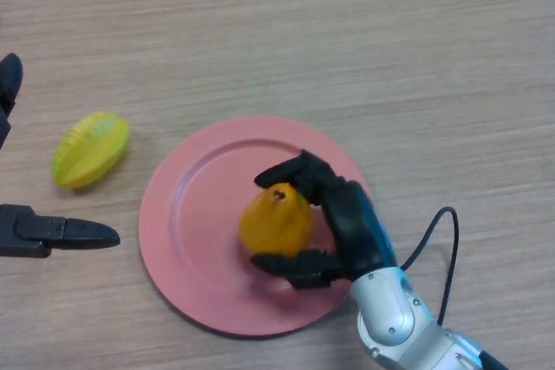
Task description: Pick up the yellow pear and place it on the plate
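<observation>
The yellow-orange pear sits on the pink plate, right of the plate's middle, stem end up. My right hand comes in from the lower right, and its fingers and thumb are curled round the pear from the right side. My left hand shows at the left edge, well above the table, left of the plate, with a straight finger pointing right; it holds nothing.
A yellow-green starfruit lies on the wooden table left of the plate, just above my left hand. A second dark part of the left hand shows at the upper left edge.
</observation>
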